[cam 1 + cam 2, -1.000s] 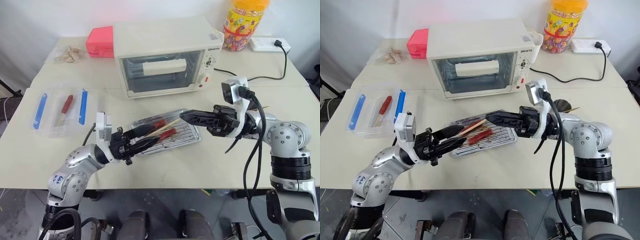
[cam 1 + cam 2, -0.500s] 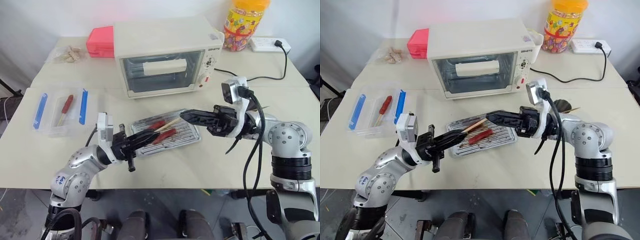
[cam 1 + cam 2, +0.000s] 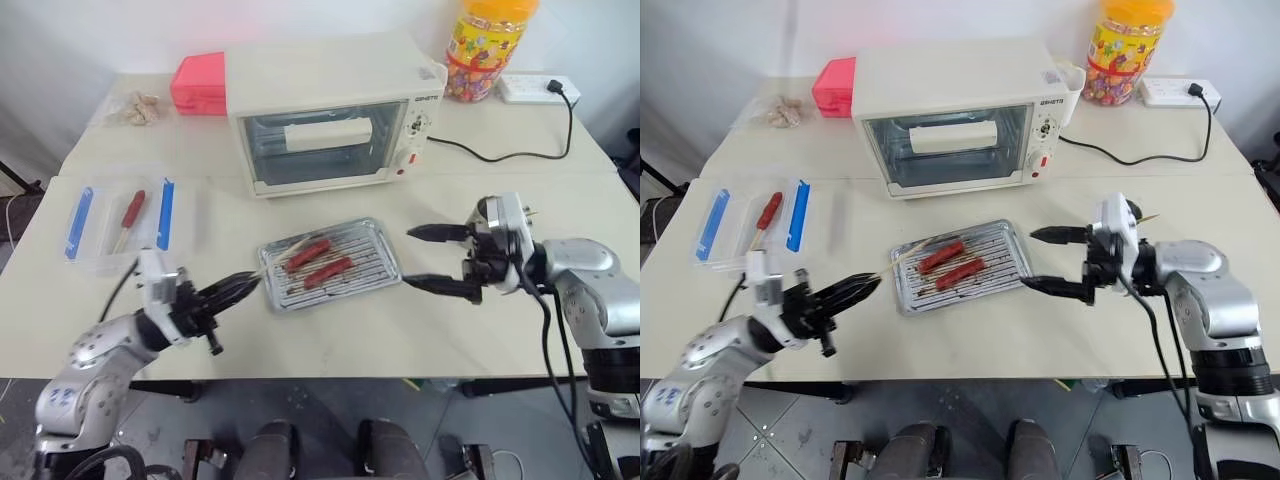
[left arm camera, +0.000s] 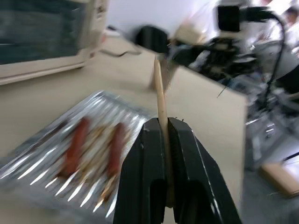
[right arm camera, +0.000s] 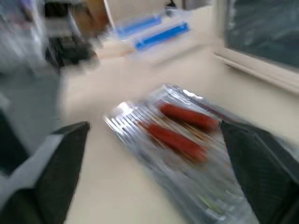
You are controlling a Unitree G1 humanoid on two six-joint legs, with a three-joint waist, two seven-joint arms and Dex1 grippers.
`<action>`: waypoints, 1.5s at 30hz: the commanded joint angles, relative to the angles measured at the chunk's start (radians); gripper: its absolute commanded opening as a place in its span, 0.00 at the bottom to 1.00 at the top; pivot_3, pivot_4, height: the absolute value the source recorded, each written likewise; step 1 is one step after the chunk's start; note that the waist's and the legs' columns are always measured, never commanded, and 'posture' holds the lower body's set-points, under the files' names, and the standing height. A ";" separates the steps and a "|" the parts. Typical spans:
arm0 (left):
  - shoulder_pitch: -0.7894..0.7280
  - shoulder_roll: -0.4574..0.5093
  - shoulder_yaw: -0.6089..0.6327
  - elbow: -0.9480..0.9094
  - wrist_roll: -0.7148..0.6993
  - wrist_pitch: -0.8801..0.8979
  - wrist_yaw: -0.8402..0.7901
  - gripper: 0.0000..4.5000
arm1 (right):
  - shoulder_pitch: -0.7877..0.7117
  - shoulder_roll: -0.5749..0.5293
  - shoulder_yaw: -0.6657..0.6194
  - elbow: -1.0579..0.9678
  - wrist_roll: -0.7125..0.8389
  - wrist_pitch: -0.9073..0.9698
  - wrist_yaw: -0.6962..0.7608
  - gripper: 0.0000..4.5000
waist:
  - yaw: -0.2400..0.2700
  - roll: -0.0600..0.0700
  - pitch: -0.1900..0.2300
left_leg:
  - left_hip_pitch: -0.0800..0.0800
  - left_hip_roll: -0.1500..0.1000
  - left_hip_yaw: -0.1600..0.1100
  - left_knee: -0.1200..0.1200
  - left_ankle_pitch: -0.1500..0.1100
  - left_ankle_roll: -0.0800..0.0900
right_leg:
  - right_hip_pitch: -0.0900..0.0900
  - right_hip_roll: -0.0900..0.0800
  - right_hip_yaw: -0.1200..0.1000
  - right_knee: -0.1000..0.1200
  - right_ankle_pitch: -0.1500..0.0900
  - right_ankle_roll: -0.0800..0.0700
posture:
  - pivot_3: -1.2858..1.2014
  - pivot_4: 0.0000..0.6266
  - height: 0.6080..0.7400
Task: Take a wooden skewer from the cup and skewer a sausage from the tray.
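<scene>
My left gripper is shut on the wooden skewer, which sticks out bare from between its black fingers toward the tray's far left corner. The silver tray lies mid-table with two red-brown sausages on its rack. My right gripper stands open just off the tray's right side, one finger above the other, nothing between them. The cup is hidden behind my right wrist.
A white toaster oven stands behind the tray. A clear plastic box with blue clips lies at the left. A pink box, a yellow-lidded candy jar and a power strip with its cable line the back.
My left gripper drew back to the left off the tray, keeping the skewer. My right gripper pulled away to the right, rolled and opened wide.
</scene>
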 commanded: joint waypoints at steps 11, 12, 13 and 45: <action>0.205 -0.083 0.206 0.043 0.116 -0.282 0.062 0.00 | 0.056 -0.039 0.022 0.123 -0.164 -0.337 0.080 0.99 | 0.000 0.000 0.000 | 0.002 0.001 -0.001 0.001 0.000 0.000 | 0.003 -0.001 -0.001 -0.001 0.000 0.000 | 0.52 0.24 1.00; 0.205 -0.084 0.199 0.032 0.112 -0.274 0.066 0.00 | 0.029 -0.045 0.057 0.092 -0.189 -0.303 0.079 0.99 | 0.000 0.000 0.000 | 0.002 0.001 -0.001 0.001 0.000 0.000 | 0.003 -0.001 -0.001 -0.001 0.000 0.000 | 0.52 0.24 1.00; 0.204 -0.084 0.192 0.022 0.110 -0.265 0.072 0.00 | -0.001 -0.046 0.088 0.063 -0.202 -0.259 0.077 0.99 | -0.001 0.000 0.000 | 0.002 0.001 -0.001 0.001 0.000 0.000 | 0.003 -0.002 -0.001 -0.001 0.000 0.000 | 0.52 0.24 1.00; 0.172 -0.075 0.087 -0.007 0.094 -0.197 0.082 0.00 | -0.627 0.366 0.608 0.334 -0.562 0.192 -0.043 0.80 | -0.028 -0.001 0.000 | 0.000 0.000 -0.003 0.000 0.000 -0.001 | -0.001 -0.002 -0.003 0.001 0.000 0.000 | 0.52 0.24 1.00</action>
